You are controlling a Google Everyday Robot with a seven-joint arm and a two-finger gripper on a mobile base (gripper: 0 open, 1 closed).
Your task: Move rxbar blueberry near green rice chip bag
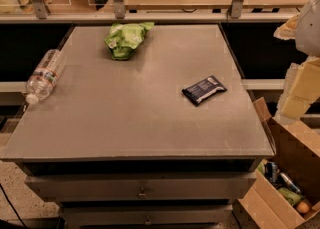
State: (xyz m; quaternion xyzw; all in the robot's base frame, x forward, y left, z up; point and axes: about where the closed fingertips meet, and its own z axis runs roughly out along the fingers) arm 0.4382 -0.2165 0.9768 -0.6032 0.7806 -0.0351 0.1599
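Snack bar [204,89], flat dark-navy wrapper, pale lettering unreadable, lies at 3 o'clock on grey tabletop [125,118]; crinkled lime-green foil bag [126,39] at 12. Gripper [299,90] further out at 3, past table edge, grip state: can't tell.

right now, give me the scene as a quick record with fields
table: grey top, carries bar, bag and bottle
bar: right of centre, lying flat
bag: far side, near centre, crumpled, well apart from bar
bottle: left edge, on its side
box: on floor at lower right, open, items inside
pincer: far right edge of view, off the table, not touching bar
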